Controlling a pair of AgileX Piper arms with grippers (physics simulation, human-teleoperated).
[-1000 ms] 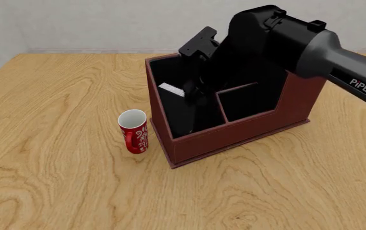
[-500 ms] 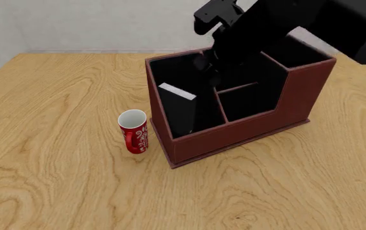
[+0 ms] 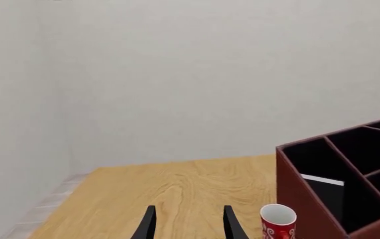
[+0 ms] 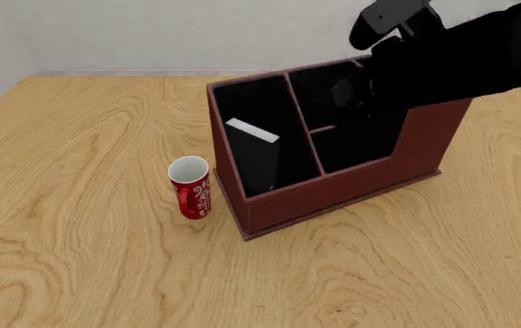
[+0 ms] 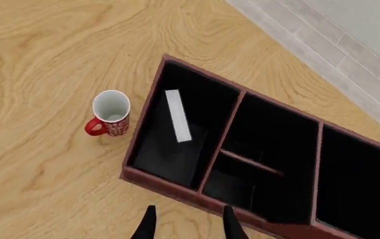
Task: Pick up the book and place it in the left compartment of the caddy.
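Observation:
The black book [image 4: 252,131] stands tilted inside the left compartment [image 4: 252,102] of the red-brown caddy [image 4: 333,195], its white page edge facing up. In the right wrist view the book [image 5: 177,115] lies in that long slot [image 5: 170,154] of the caddy [image 5: 170,181]. My right gripper [image 5: 188,224] is open and empty, high above the caddy's front wall. My left gripper [image 3: 188,226] is open and empty, well off to the caddy's left. From there I see the caddy [image 3: 303,199] and the book [image 3: 322,180].
A red patterned mug [image 4: 190,186] stands upright on the wooden table just left of the caddy; it also shows in the right wrist view [image 5: 110,114] and the left wrist view [image 3: 277,223]. My black right arm [image 4: 461,61] hangs over the caddy's far right part.
My right arm has lifted out of the left compartment and moved up and to the right. The book stays leaning in the compartment. The mug has not moved.

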